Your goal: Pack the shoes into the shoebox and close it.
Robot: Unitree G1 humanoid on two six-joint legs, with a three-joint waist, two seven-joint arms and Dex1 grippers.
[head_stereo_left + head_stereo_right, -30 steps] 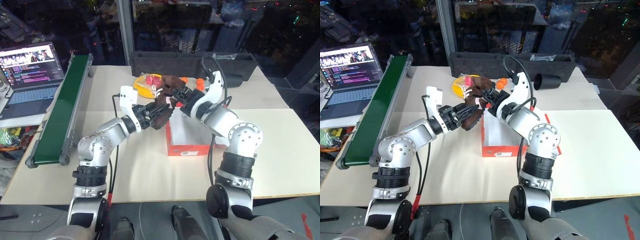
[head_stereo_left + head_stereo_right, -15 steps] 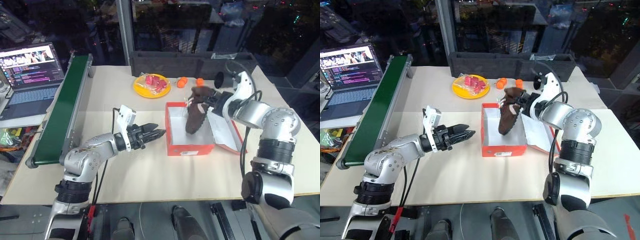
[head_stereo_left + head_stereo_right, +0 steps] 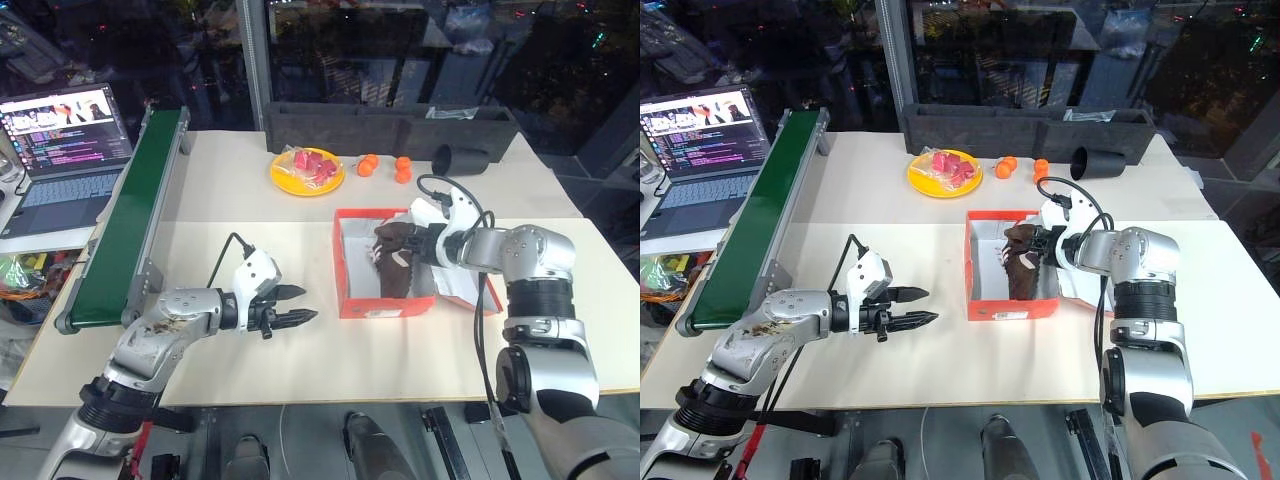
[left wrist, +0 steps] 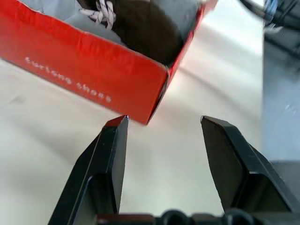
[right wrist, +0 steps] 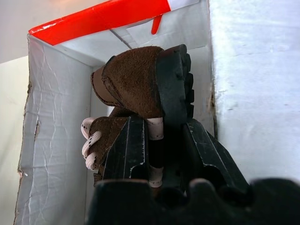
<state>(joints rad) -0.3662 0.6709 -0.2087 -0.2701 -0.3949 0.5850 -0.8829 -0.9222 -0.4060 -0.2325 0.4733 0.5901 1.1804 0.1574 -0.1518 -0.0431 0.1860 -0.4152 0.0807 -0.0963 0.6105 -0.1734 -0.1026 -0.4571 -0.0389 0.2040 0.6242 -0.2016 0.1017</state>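
Shoes: dark brown suede shoe (image 3: 393, 262) with white laces and black lugged sole, 1 counted with certainty. It lies inside the red-orange cardboard shoebox (image 3: 385, 301), which is white inside. No 2nd shoe lies beneath or beside it.

Shoebox: 1, near the centre of the pale table (image 3: 300, 205), lid thrown open toward 3 o'clock. The lid print is hidden.

Right gripper (image 5: 164, 136): reaching into the box from the 3 o'clock side. Its 2 black fingers sit either side of the shoe's heel and sole edge, close against it. Whether they press on it or stand just clear cannot be told.

Left gripper (image 3: 300, 305): low over the table at 9 o'clock of the box, apart from it, pointing at the box's near corner. Its 2 fingers stand spread with nothing between them.

Other items, toward 12 o'clock:
- 1 yellow plate (image 3: 307, 172) with red pieces.
- 4 small orange balls (image 3: 403, 168), edges hard to separate.
- 1 black cup (image 3: 459, 158) on its side.
- 1 long black tray (image 3: 390, 125).

At 9 o'clock: 1 green conveyor belt (image 3: 132, 215) and 1 open laptop (image 3: 62, 140), cut off by the frame edge.
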